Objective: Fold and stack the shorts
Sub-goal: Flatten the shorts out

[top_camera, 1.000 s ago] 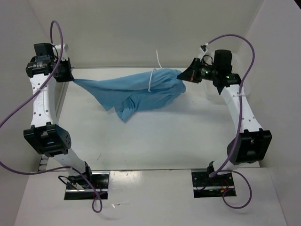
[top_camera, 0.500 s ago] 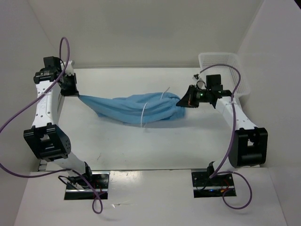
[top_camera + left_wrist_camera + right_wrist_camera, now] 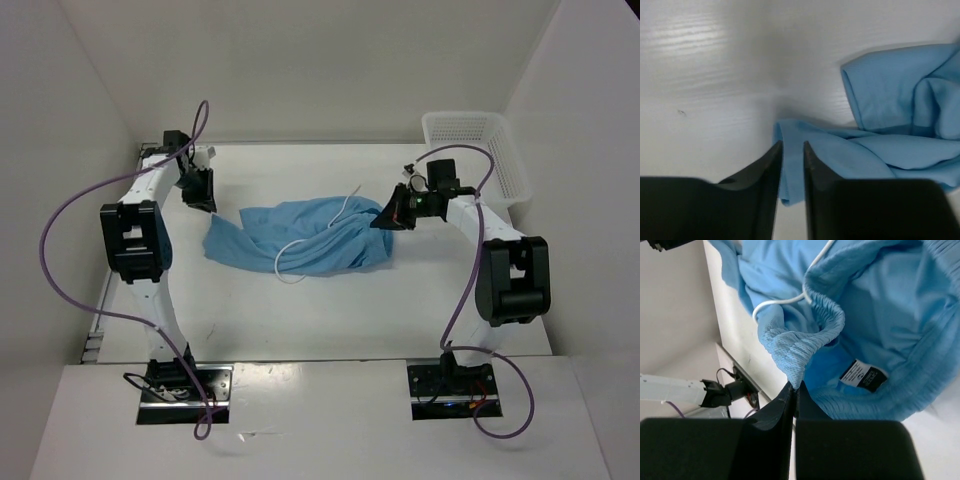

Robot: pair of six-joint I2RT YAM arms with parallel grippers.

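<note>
The light blue shorts [image 3: 320,235] lie crumpled on the middle of the white table, their white drawstring [image 3: 296,246] looping over the front. My right gripper [image 3: 384,214] is shut on the gathered waistband at the shorts' right end. The right wrist view shows the shorts [image 3: 880,305] with the waistband edge pinched at my right gripper [image 3: 794,385] and a black label [image 3: 864,375] inside. My left gripper [image 3: 199,194] hovers just beyond the shorts' left end. In the left wrist view my left gripper [image 3: 792,145] has its jaws a narrow gap apart, with the shorts [image 3: 890,100] on the table below.
A white mesh basket [image 3: 466,116] stands at the back right corner, behind the right arm. White walls close in the table at the left, back and right. Purple cables loop off both arms.
Both arms came down and inward. The shorts, stretched in the air between the grippers before, now lie slack on the table. The left gripper has let go of the leg end.
</note>
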